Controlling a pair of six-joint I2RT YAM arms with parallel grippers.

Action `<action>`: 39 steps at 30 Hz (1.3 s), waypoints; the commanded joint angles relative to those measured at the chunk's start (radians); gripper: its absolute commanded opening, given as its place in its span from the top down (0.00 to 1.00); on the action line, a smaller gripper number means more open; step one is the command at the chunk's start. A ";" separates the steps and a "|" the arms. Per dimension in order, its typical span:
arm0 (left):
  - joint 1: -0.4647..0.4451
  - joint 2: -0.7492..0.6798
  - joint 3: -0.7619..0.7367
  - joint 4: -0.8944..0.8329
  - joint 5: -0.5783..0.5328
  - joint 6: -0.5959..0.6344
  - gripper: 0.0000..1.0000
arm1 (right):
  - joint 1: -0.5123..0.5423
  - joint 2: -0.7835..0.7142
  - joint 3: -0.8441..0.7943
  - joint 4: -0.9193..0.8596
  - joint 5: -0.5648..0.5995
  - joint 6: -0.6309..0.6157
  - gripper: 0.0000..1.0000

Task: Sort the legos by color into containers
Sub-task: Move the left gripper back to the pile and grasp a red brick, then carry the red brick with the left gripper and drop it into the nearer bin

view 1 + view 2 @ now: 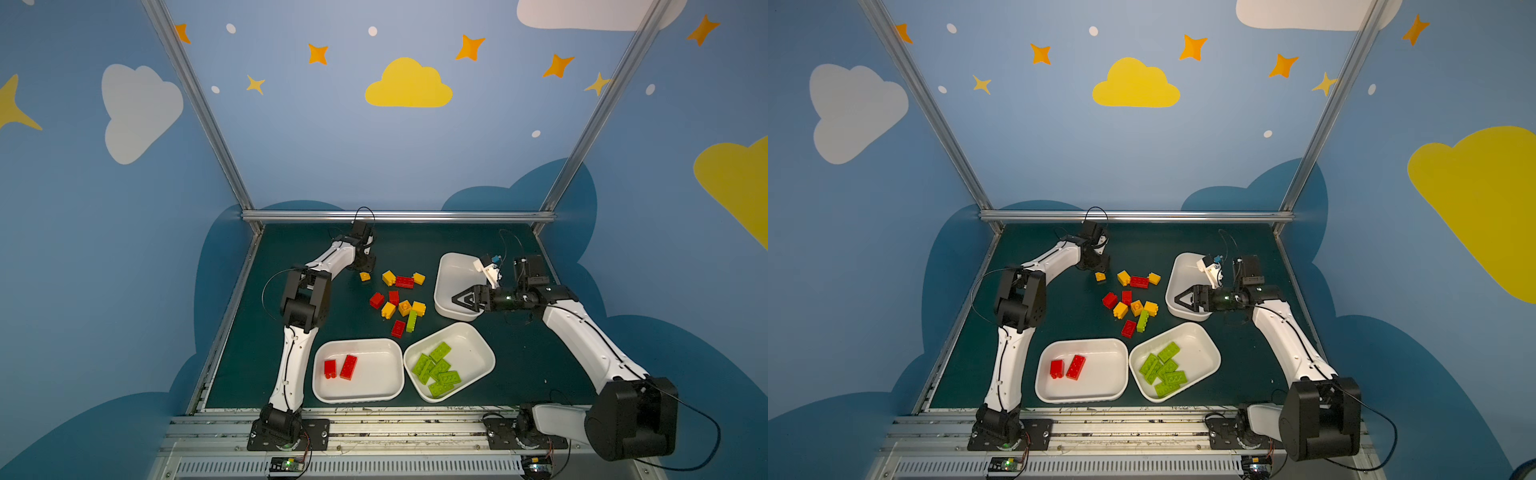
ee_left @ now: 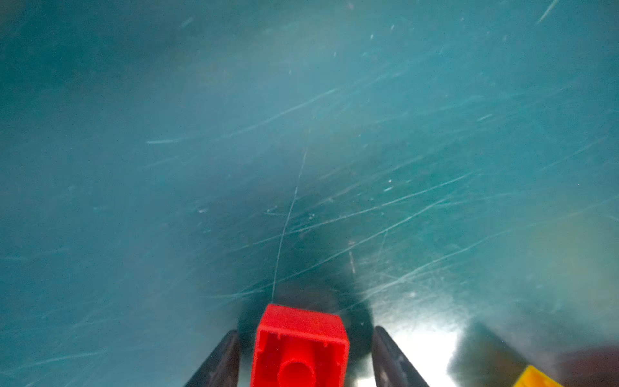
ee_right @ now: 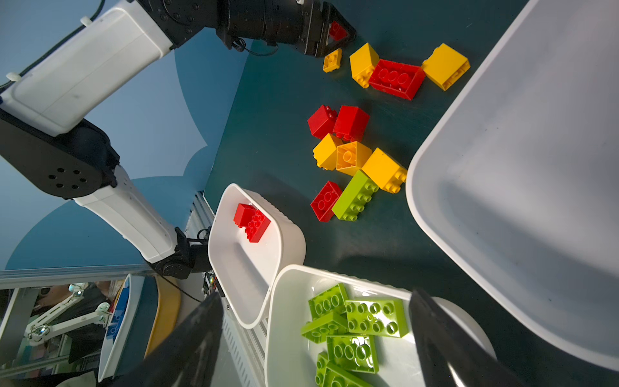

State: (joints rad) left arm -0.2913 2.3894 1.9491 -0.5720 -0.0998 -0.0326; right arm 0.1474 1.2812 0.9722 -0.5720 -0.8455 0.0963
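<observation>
Loose legos (image 1: pixel 399 299) in red, yellow and one lime green lie mid-table in both top views. A small yellow brick (image 1: pixel 365 276) sits apart at the pile's far left. Just behind it my left gripper (image 1: pixel 366 262) points down. The left wrist view shows its jaws either side of a red brick (image 2: pixel 299 345), with a narrow gap on each side. My right gripper (image 1: pixel 457 300) hangs open and empty over the near rim of the empty container (image 1: pixel 451 270). The front containers hold two red bricks (image 1: pixel 340 368) and several green bricks (image 1: pixel 436 370).
The red bricks' container (image 1: pixel 382 374) and the green bricks' container (image 1: pixel 473 353) stand side by side near the front edge. A metal rail (image 1: pixel 395 216) and blue walls close off the back and sides. Dark green table (image 1: pixel 519 365) shows bare at the right.
</observation>
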 commanded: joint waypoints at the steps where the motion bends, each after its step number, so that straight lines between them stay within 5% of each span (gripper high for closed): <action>1: 0.006 0.020 0.022 -0.024 0.021 -0.003 0.48 | -0.003 0.006 0.026 -0.026 0.003 -0.015 0.14; 6: 0.007 0.019 0.020 -0.011 0.021 0.000 0.66 | -0.005 0.003 0.027 -0.033 0.007 -0.017 0.14; 11: 0.006 -0.009 0.020 -0.010 0.029 0.011 0.73 | -0.007 -0.005 0.027 -0.035 0.010 -0.016 0.14; 20: -0.007 -0.195 -0.055 -0.055 0.166 0.041 0.72 | -0.008 -0.012 0.017 -0.019 0.002 -0.012 0.14; 27: -0.103 -0.429 -0.221 -0.151 0.163 0.052 0.70 | -0.008 -0.028 -0.013 0.016 -0.010 -0.002 0.14; 33: -0.198 -0.673 -0.450 -0.209 0.240 -0.056 0.70 | -0.008 -0.030 -0.034 0.048 -0.030 0.008 0.14; 39: -0.330 -0.894 -0.635 -0.289 0.179 -0.181 0.70 | -0.006 -0.025 -0.050 0.071 -0.044 0.008 0.14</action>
State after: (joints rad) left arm -0.5915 1.5738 1.3674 -0.7876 0.0902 -0.1253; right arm 0.1432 1.2743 0.9382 -0.5270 -0.8627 0.1013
